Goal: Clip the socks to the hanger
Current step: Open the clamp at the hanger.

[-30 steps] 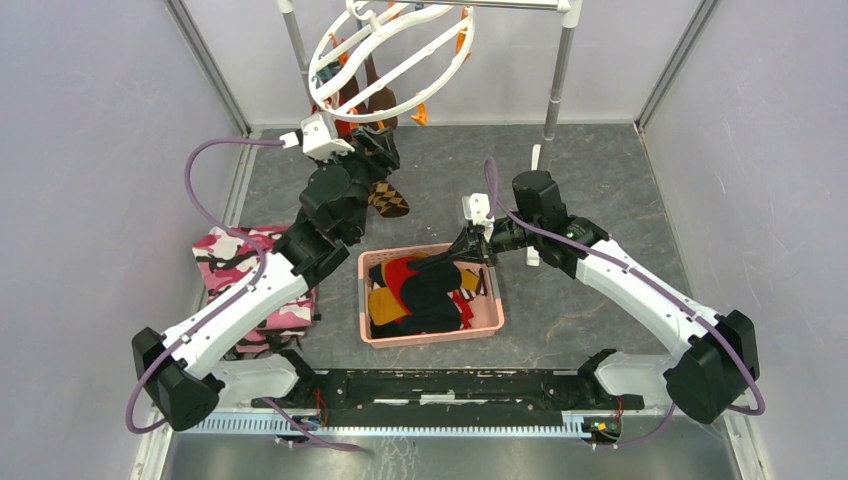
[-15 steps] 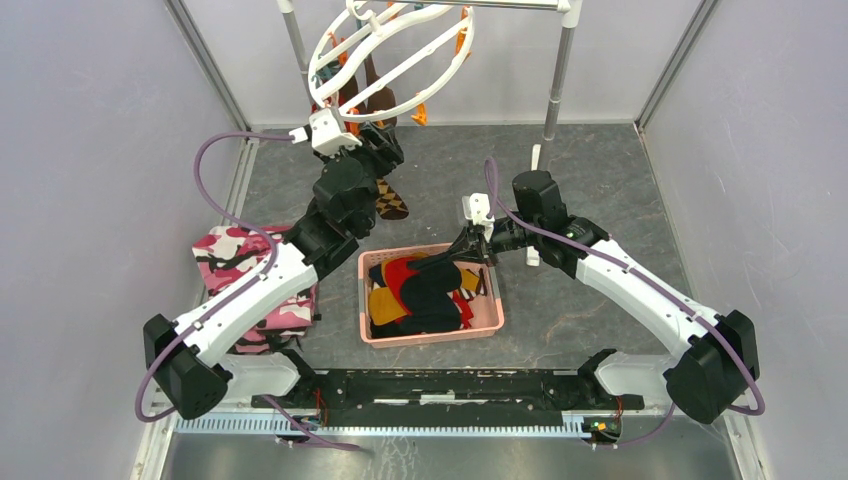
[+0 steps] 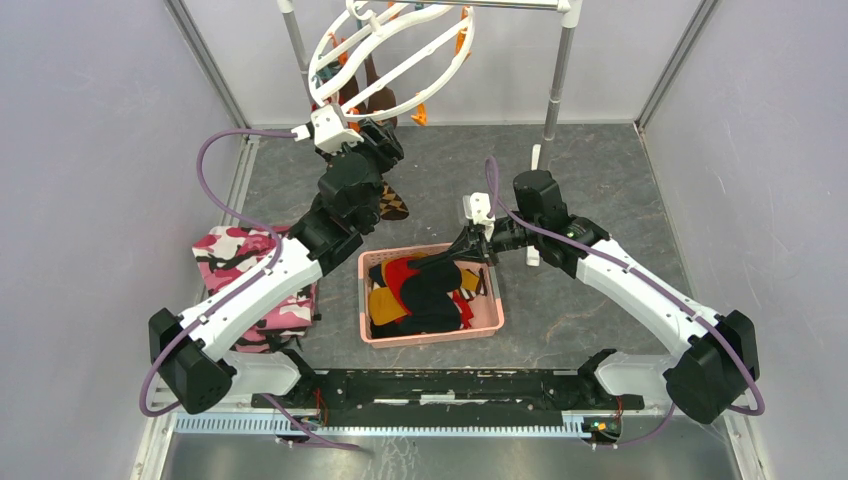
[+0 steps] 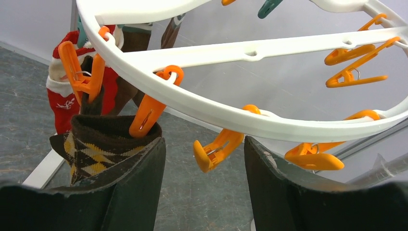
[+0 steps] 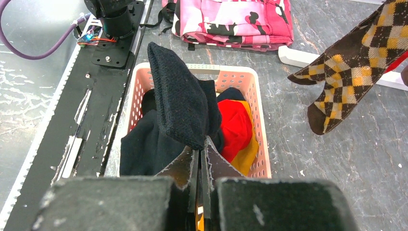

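Left gripper point(image 4: 204, 140) almost still near upper centre; fingers apart under the hanger point(image 4: 250, 118) ring, argyle sock point(image 4: 103, 139) against the left finger, orange clip point(image 4: 149, 113) at its cuff. Right gripper point(image 5: 202, 144) clamped on black sock point(image 5: 175, 94) above pink basket point(image 5: 226, 72), centre frame.

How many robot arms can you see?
2. The left arm reaches up under the hanger at the back; the right arm holds a black sock over the pink basket. None seem hidden.
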Motion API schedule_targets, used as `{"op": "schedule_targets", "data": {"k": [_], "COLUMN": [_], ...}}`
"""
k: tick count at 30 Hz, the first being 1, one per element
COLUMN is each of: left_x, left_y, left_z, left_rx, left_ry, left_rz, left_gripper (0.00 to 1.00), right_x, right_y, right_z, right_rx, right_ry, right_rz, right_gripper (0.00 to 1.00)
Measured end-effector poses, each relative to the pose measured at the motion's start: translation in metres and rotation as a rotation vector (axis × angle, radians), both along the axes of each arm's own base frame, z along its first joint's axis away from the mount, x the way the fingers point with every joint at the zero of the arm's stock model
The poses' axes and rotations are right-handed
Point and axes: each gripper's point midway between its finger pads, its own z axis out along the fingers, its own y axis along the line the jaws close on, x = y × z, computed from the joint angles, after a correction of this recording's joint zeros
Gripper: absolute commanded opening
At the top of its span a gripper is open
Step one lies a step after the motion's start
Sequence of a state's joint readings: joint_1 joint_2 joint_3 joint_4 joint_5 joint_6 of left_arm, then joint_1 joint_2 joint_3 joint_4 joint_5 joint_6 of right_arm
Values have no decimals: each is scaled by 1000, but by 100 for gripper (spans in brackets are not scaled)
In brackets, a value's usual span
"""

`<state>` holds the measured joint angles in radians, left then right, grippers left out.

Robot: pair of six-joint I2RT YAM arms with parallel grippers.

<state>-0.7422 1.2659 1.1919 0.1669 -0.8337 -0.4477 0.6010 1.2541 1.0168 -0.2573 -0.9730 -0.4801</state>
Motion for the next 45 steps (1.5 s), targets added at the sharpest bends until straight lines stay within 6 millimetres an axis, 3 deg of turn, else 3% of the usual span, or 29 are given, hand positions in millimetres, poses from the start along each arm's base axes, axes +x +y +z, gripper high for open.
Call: {"op": "schedule_targets", "data": {"k": [11, 26, 37, 45], "left_x": [3, 11, 2, 1], "left_y": [3, 12, 45, 49], "left_z": [4, 3, 10, 10], "left_rx": [-3, 7, -1, 12], "left_ry": [-4, 5, -10, -3], "left_rz": [30, 59, 85, 51], "left_gripper": [69, 62, 69, 72], "right_x": [-1, -3, -4, -5], "right_y": [0, 0, 0, 0], "right_z": [0, 0, 0, 0], "right_rx": [2, 2, 2, 3], "right_ry": [3, 10, 14, 16], "right_rz": [6, 12, 18, 21], "right_gripper": [0, 0, 0, 0]}}
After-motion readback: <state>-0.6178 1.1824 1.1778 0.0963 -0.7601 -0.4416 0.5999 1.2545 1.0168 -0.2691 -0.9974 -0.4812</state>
